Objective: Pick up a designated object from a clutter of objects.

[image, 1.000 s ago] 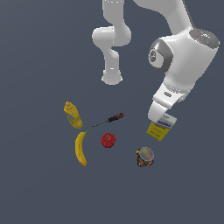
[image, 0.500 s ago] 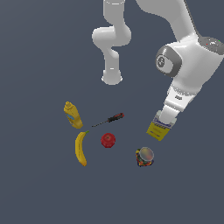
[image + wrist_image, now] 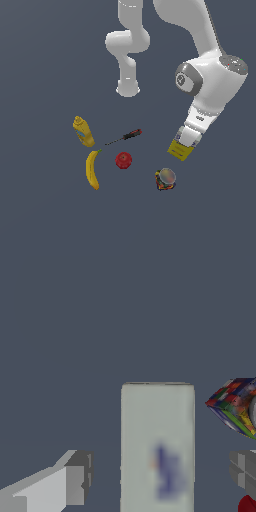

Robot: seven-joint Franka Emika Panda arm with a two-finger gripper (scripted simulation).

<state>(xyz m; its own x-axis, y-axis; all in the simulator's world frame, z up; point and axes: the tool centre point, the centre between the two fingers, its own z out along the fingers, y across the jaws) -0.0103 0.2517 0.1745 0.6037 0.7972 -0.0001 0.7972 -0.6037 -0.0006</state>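
Observation:
The designated object, a carton (image 3: 179, 150) with a yellow lower part, stands at the exterior view's right; the arm's hand covers its upper part. In the wrist view its white top (image 3: 157, 431) with a blurred blue mark lies between my two fingers. My gripper (image 3: 184, 142) (image 3: 160, 476) is open, straddling the carton with a gap on each side. One finger (image 3: 75, 483) and the other finger (image 3: 244, 471) do not touch it. The rest of the clutter lies spread to the exterior view's left of the carton.
A multicoloured, block-like object with a round silver top (image 3: 165, 179) (image 3: 236, 406) stands close beside the carton. A red apple (image 3: 123, 160) (image 3: 247, 504), a red-handled screwdriver (image 3: 125, 136), a banana (image 3: 92, 170) and a yellow mustard bottle (image 3: 83, 131) lie further to the exterior view's left. The robot base (image 3: 127, 89) stands behind.
The hand has come down over the carton and now hides its white top in the exterior view. The carton and the other items have not moved.

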